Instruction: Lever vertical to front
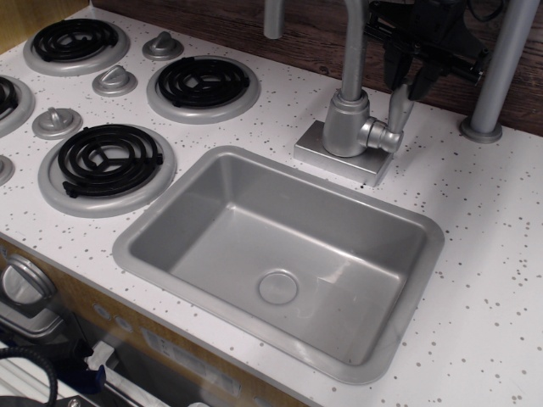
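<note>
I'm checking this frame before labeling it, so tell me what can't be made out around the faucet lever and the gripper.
All in the single view:
- Gripper: top edge cuts off its upper body; dark against dark wood, so whether its jaws are open is unclear.
- Lever: its tip meets the gripper; contact can't be confirmed.
- Faucet spout: its curve leaves the frame.
- Grey post: top is cut off.

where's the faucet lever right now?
The lever stands upright on the right side of the faucet base, behind the sink near the back wall. The gripper sits just above its tip.
</note>
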You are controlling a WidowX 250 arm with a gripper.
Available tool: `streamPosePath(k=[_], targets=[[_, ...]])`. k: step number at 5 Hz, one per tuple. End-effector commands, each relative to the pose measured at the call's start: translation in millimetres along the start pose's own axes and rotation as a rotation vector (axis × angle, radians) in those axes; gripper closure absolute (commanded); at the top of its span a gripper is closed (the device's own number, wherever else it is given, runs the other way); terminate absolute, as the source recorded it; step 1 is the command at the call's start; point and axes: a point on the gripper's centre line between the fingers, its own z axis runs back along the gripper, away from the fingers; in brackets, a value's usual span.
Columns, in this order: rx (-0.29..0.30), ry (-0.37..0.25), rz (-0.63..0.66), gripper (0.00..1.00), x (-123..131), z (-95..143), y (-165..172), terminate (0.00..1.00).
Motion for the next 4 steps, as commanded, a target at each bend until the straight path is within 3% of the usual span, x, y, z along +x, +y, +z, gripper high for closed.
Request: streamPosePath(k=[1, 3, 4], targets=[[-0.028, -0.017, 0.025, 1.0, 5, 6, 4, 0.0], [-0.029, 0.07, 0.079, 1.0, -26, 15, -6, 0.0], [-0.055, 0.095, 0.095, 1.0, -34, 9, -7, 0.0]])
